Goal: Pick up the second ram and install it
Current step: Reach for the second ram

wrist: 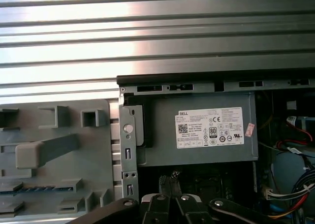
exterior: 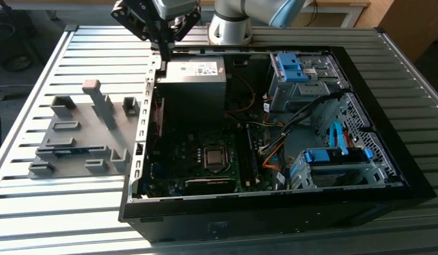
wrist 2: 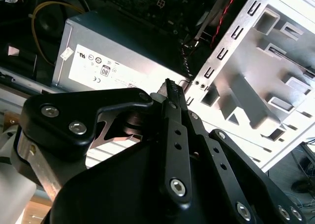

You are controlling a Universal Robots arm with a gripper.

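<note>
Nearest the lens in the second wrist view is the gripper (wrist 2: 170, 86). Its black linkages loom large and its two fingers are pressed together on nothing, over the corner of the power supply (wrist 2: 113, 61) next to the grey fixture (wrist 2: 256, 86).

In the first wrist view the second ram (wrist: 34, 189) sits in a slot of that fixture, well apart from the fingertips.

In the exterior view the gripper hangs at the ten to eleven o'clock corner of the computer case (exterior: 276, 204). The ram (exterior: 68, 152) lies at nine o'clock of the case and about seven o'clock from the gripper.

My worry is that closed fingers cannot straddle so thin a strip and would strike it or the fixture's posts (exterior: 98, 101). An off-centre pinch could also tilt it.
</note>
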